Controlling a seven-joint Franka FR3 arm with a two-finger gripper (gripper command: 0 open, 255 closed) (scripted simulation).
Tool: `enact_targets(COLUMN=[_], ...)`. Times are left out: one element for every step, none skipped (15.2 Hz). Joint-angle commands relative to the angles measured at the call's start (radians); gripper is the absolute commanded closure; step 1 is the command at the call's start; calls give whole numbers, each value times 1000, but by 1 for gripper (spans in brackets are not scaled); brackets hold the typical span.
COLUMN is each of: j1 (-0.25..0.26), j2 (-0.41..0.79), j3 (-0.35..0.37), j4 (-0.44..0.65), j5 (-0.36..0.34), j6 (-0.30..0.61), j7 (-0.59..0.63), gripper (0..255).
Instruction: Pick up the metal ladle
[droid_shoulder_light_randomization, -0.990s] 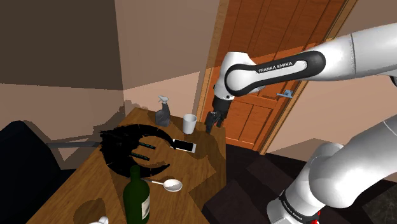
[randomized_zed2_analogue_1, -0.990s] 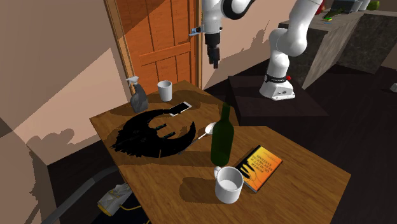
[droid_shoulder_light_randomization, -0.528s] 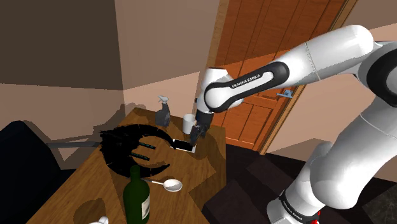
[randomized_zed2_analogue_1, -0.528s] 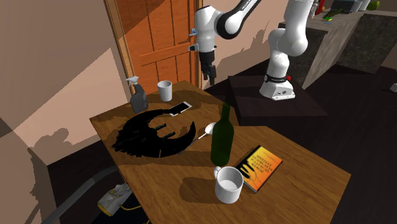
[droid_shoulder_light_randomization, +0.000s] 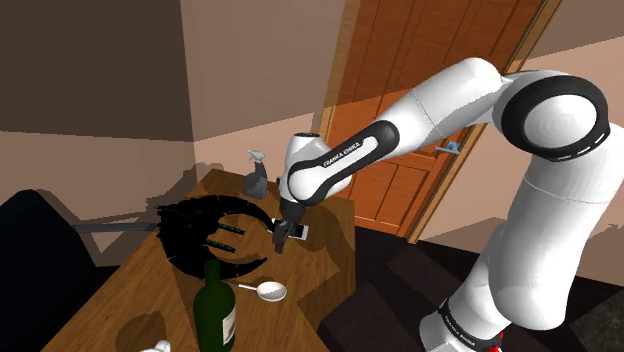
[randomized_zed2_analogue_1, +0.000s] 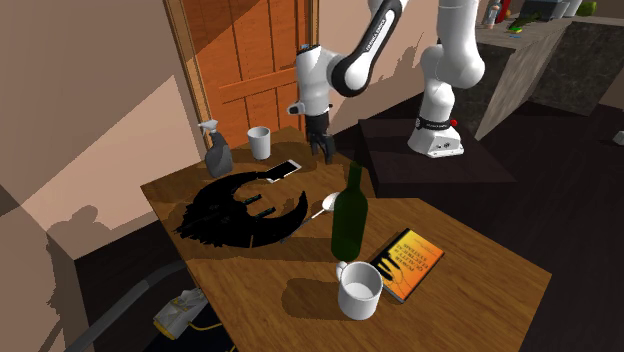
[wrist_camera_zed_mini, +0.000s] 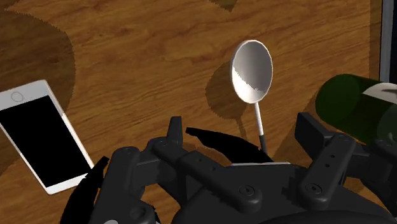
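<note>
wrist view: shiny round-bowled metal ladle (wrist_camera_zed_mini: 252, 70) lies untouched on brown wooden desk (wrist_camera_zed_mini: 140, 57).
gripper (wrist_camera_zed_mini: 245, 130): wide, empty.
remaining: descent, grasp, lift.

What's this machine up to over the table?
A white robot arm reaches over a wooden table. Its black pincer is open, hanging above the surface and holding nothing. It is after the silvery ladle, which lies flat on the table between a phone and a green bottle, not yet touched.

a home — panelled wood door (randomized_zed2_analogue_1: 250, 60), table (randomized_zed2_analogue_1: 470, 270) w/ bottle (randomized_zed2_analogue_1: 348, 215), mug (randomized_zed2_analogue_1: 360, 290), book (randomized_zed2_analogue_1: 408, 262)
</note>
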Motion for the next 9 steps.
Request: enact_targets(j1=[15,22,29,37,46,54,63,73,82], j2=[79,114,148,182,217,251,284,318,352], j3=[14,20,27,32,38,42,47,51,55], j4=[44,66,88,110,134,158,183,208,235], j5=[-4,-7,-11,-15,-21,-26,-33,-39,-46], j6=[34,47,59,69,79,89,97,104,111], j7=[-18,-25,-32,-39,-45,-51,-56,-61,-66], gripper=[0,0,0,0,0,0,0,0,0])
